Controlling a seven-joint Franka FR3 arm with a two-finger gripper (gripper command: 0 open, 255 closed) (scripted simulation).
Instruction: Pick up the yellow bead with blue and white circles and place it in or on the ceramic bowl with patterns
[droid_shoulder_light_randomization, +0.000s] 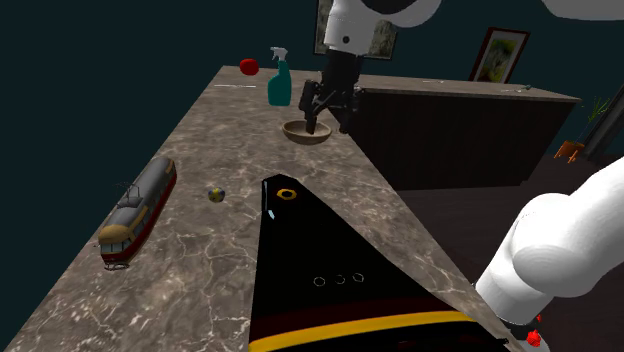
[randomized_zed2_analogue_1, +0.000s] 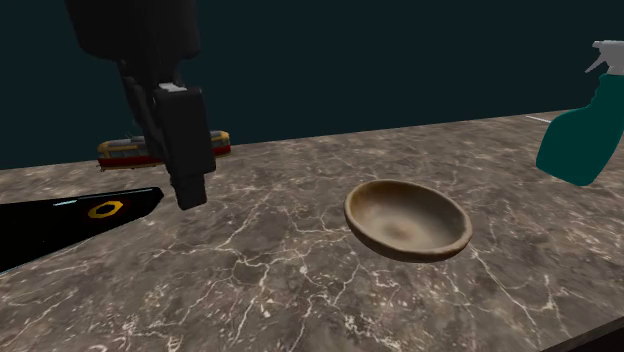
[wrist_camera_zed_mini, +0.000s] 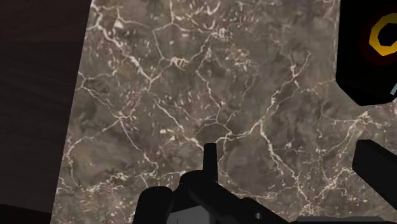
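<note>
Spotted the bead (droid_shoulder_light_randomization: 216, 193) way out on the marble counter (droid_shoulder_light_randomization: 200, 300). Small, yellowish with darker spots, lying loose between the toy tram (droid_shoulder_light_randomization: 138, 210) and the pointed end of a flat black wedge (droid_shoulder_light_randomization: 320, 250) with a yellow ring near its tip. Nowhere near the action, well apart from both the bowl (randomized_zed2_analogue_1: 408, 220) and the gripper (randomized_zed2_analogue_1: 190, 195).

Found the bowl further up the counter in the shoulder view. Brown, shallow, sitting upright, plain-looking as far as can be made out. Beyond it, toward the far end, a teal spray bottle (droid_shoulder_light_randomization: 279, 80) standing upright and a red round thing (droid_shoulder_light_randomization: 249, 67) near the back corner.

As for the gripper: hanging above the marble just beside the bowl, on the second exterior view's left of it, between the bowl and the wedge's tip. Pointing down, tilted a bit. Looks spread apart and pinching nothing, going by the two black prongs with a gap between them in the shoulder view. Through the wrist view, bare veined marble below, plus a corner of the black wedge with its yellow ring off to one side.

Also in the shoulder view: dark cabinet (droid_shoulder_light_randomization: 450, 130) along the counter's right side, framed pictures (droid_shoulder_light_randomization: 500, 55) on the wall behind, potted plant (droid_shoulder_light_randomization: 572, 150) at the far right.
</note>
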